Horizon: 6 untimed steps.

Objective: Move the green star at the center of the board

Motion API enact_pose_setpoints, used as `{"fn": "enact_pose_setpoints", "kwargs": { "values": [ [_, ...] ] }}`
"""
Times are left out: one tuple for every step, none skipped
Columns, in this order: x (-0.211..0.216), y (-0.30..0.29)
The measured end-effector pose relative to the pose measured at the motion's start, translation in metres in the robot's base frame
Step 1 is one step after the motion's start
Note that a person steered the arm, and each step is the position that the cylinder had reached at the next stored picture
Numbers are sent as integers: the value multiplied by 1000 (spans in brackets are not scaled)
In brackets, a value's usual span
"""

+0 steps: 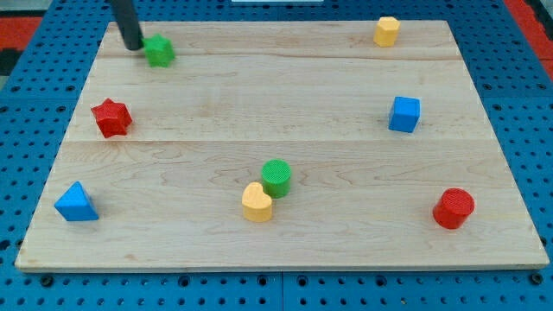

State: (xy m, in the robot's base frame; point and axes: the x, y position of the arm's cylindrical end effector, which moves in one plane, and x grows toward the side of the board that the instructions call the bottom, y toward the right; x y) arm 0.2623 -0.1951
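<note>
The green star (159,51) lies near the board's top left corner. My tip (133,45) is just to the star's left, very close to it or touching it. The dark rod rises from there out of the view's top. The wooden board (285,104) fills most of the view.
A red star (111,117) lies at the left. A blue triangle (76,203) is at the bottom left. A green cylinder (276,177) and a yellow heart (256,203) touch near the bottom middle. A red cylinder (453,208), a blue cube (403,114) and a yellow block (386,31) stand on the right.
</note>
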Motion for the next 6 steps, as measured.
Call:
{"fn": "enact_pose_setpoints", "kwargs": {
  "values": [
    [2, 36],
    [-8, 65],
    [42, 88],
    [64, 84],
    [55, 66],
    [96, 81]
  ]
}}
